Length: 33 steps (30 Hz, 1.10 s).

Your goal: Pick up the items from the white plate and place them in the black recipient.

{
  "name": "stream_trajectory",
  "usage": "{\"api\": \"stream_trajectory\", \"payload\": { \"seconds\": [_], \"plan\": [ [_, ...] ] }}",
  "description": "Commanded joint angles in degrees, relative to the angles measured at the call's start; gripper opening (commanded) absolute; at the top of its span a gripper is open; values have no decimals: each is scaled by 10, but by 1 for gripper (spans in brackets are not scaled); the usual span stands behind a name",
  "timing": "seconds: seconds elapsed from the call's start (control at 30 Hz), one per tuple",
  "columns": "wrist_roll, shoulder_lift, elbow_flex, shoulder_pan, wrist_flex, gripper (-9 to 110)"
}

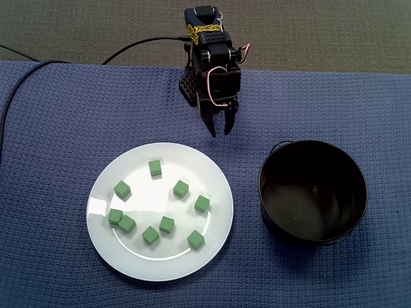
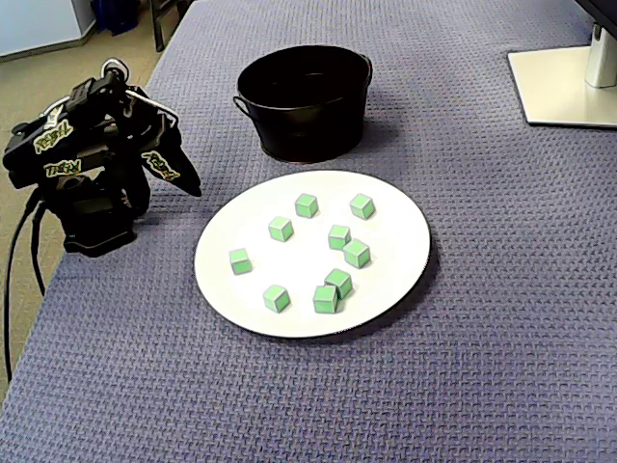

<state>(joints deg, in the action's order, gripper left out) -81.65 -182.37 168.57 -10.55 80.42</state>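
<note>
My tool (image 1: 220, 131) hangs low over the blue-clothed counter (image 1: 51, 128), arm folded back, its two fingers parted a little and gripping nothing. Nine green cubes (image 1: 181, 188) lie scattered on the white plate (image 1: 167, 266), which sits on the counter just ahead of the tool's tips and, in a fixed view, to their left; two cubes at the plate's far side touch and the rest lie apart. The black pot (image 1: 273, 215), bare bottom showing, stands ahead of the tool on the other side, near the plate but not touching it.
</note>
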Motion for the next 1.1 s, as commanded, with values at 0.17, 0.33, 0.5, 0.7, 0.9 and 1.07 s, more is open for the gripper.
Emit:
{"api": "stream_trajectory", "payload": {
  "seconds": [0.17, 0.33, 0.5, 0.7, 0.9, 1.07],
  "plan": [
    [59, 4, 31, 2, 18, 1],
    [63, 4, 31, 2, 11, 2],
    [92, 4, 31, 0, 10, 2],
    [148, 4, 31, 6, -8, 2],
    [158, 21, 25, 54, -51, 2],
    [206, 142, -62, 128, -112, 0]
  ]
}}
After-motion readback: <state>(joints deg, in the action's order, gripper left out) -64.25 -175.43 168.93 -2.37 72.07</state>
